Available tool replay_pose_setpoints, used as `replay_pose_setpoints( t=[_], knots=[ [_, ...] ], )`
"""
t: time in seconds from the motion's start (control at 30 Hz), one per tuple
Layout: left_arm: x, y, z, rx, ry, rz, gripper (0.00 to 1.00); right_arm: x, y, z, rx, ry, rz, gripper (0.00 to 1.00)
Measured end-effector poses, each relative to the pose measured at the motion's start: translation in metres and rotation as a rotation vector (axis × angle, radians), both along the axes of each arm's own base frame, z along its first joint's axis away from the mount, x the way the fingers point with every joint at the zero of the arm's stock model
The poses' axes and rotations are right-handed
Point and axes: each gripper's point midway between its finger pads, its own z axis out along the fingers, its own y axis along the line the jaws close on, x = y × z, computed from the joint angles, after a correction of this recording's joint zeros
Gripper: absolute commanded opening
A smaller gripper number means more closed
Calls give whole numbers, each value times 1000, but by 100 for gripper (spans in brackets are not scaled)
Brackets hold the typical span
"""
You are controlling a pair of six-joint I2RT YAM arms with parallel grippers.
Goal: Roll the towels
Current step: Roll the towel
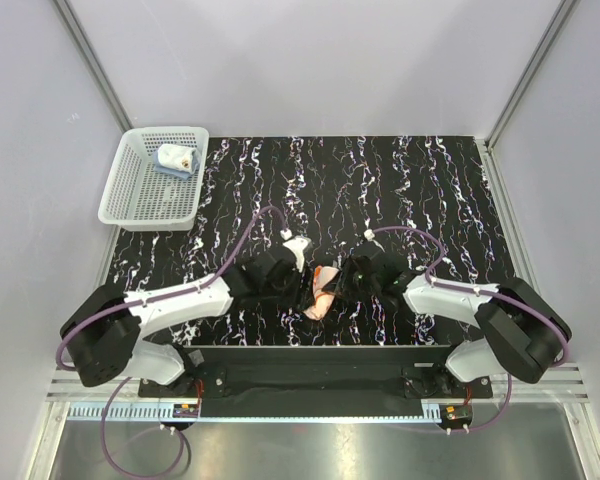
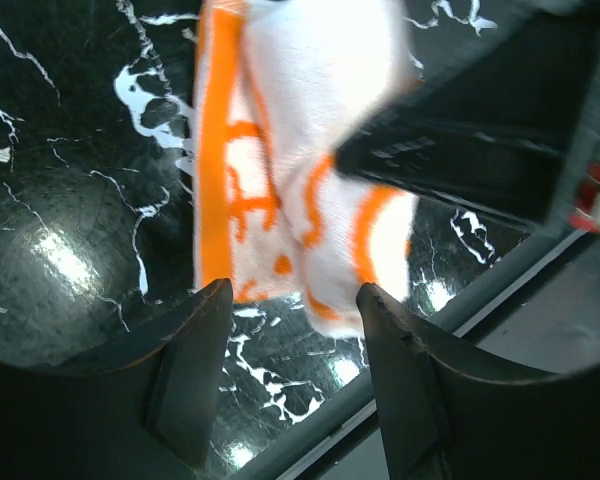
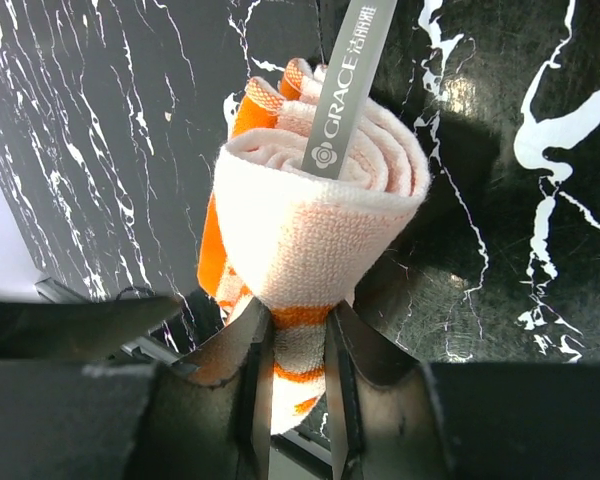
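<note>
The orange towel (image 1: 323, 292), white reverse outward, is rolled up near the table's front edge between both grippers. My right gripper (image 3: 298, 322) is shut on the roll's lower end (image 3: 320, 220), with a grey label (image 3: 345, 90) sticking out of the top. My left gripper (image 2: 295, 305) is open just short of the towel (image 2: 280, 150), with the towel's lower edge and the table showing between its fingers. In the top view the left gripper (image 1: 298, 285) and right gripper (image 1: 342, 285) flank the roll. The pale blue towel (image 1: 174, 158) lies bundled in the basket.
The white perforated basket (image 1: 130, 205) stands at the table's back left corner. The black marbled table (image 1: 400, 180) stretches behind the arms. The table's front rail (image 2: 500, 290) runs close beside the left gripper. Grey walls close in the sides.
</note>
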Motion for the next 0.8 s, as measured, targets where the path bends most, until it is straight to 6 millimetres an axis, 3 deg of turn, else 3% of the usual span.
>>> replay_pose_setpoints(
  t=[0.4,0.8],
  knots=[
    [-14,-14,23,160,-240,-41,58,2,6,-1,-3,16,18,16],
    [-19,-30,-11,304,-274,-87,57,1,8,-1,-3,17,28,16]
  ],
)
